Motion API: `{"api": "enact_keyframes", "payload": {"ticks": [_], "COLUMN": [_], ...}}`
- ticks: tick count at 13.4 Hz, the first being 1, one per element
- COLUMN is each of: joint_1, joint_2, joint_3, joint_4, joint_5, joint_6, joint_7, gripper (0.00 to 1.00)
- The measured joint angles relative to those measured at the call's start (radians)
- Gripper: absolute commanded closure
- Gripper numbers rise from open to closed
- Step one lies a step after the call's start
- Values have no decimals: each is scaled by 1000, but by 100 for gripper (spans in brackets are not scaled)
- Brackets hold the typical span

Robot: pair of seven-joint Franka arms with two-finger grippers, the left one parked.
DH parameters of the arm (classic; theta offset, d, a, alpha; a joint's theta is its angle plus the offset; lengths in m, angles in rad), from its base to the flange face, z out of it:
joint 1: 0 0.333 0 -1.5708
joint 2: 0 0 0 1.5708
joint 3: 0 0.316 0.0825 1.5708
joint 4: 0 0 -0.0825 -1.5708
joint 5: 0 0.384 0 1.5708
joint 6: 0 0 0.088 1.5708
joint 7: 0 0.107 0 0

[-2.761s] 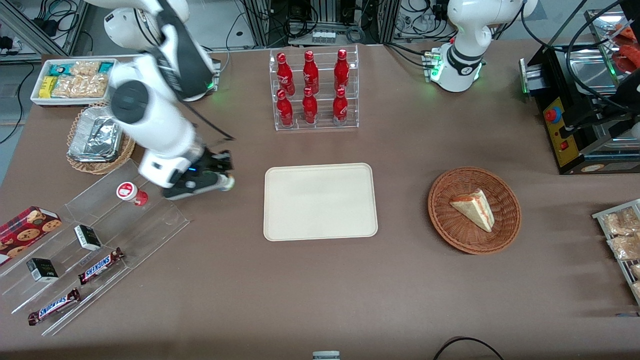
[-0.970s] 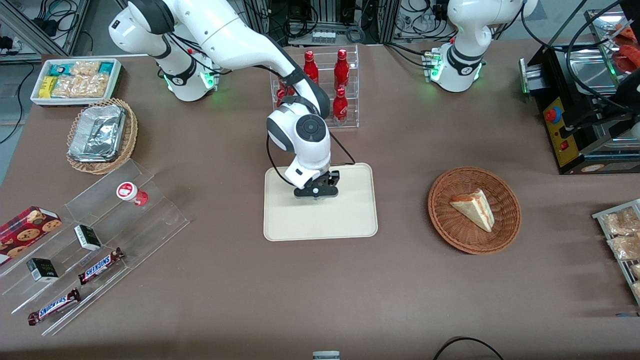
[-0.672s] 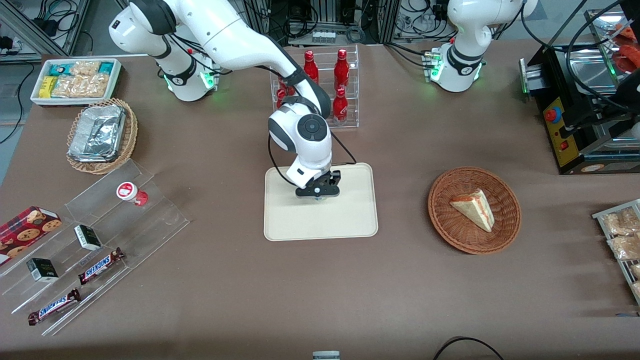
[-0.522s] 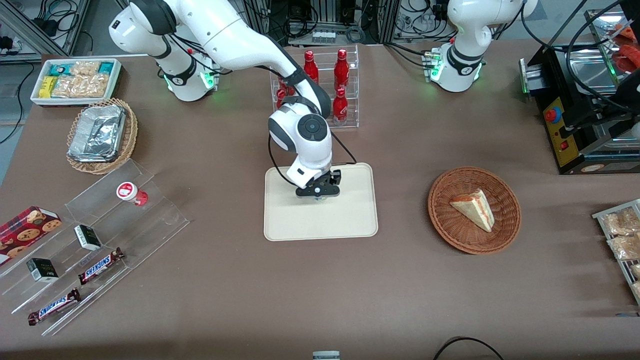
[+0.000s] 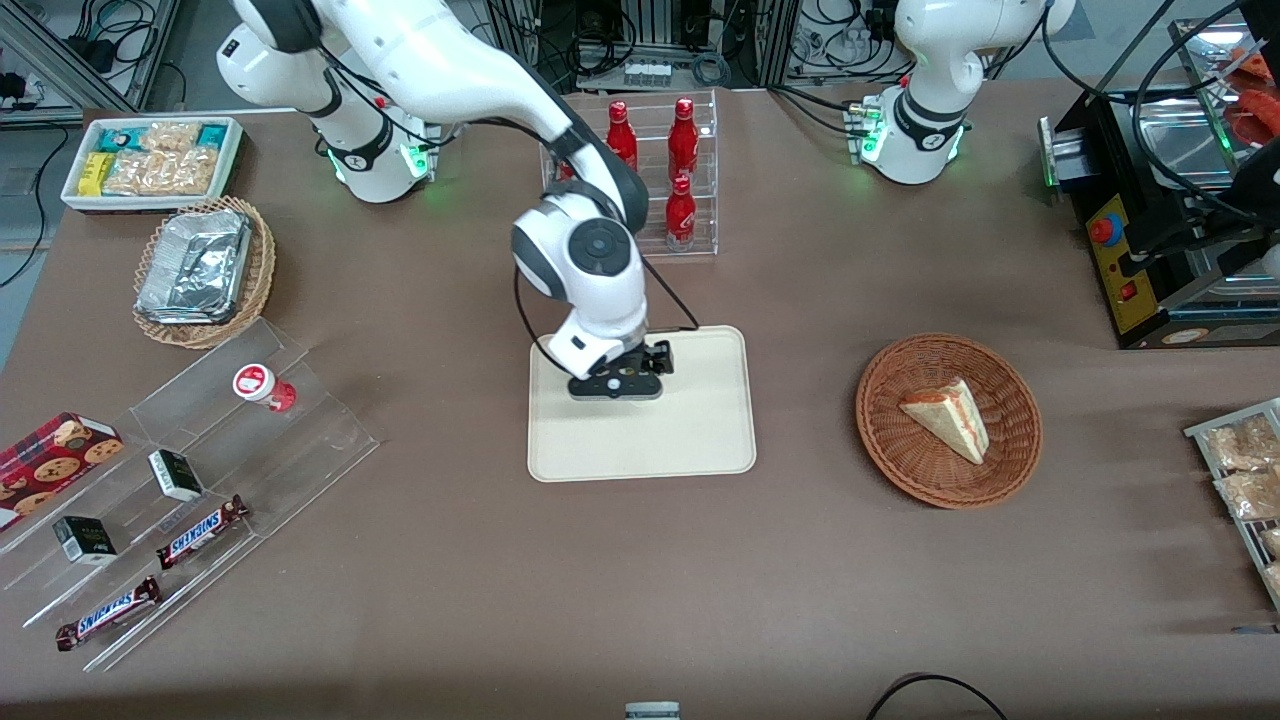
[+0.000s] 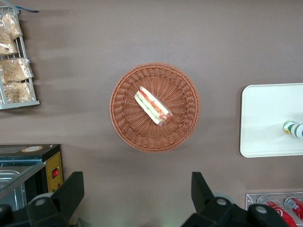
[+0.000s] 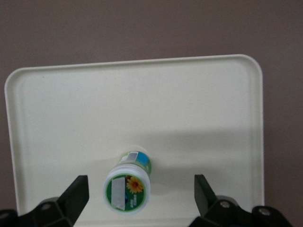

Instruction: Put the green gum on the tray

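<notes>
The green gum stands upright on the cream tray, its white lid with green rim and flower label facing up. My right gripper hangs open above it. Both black fingers are spread wide and clear of the bottle, which sits nearer one finger than the other. In the front view the gripper hovers over the tray and hides the gum. The left wrist view shows the green gum on the tray.
A red-lidded gum bottle sits on the clear stepped rack toward the working arm's end. A rack of red cola bottles stands farther from the camera than the tray. A wicker basket with a sandwich lies toward the parked arm's end.
The gripper carried the gum from beside the stepped rack to the tray. In the last half second it has risen and shifted slightly toward the working arm's end.
</notes>
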Motion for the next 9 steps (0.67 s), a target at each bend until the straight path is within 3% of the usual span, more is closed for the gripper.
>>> {"api": "enact_keyframes", "payload": {"ticks": [5, 9], "joint_1": [-116, -310], "joint_2": [-257, -408], "joint_3": [-1, -2], "joint_4": [-109, -131], "joint_5": [-1, 0], "joint_6": [-220, -429], "joint_7": [-164, -404], "gripper": [1, 1]}}
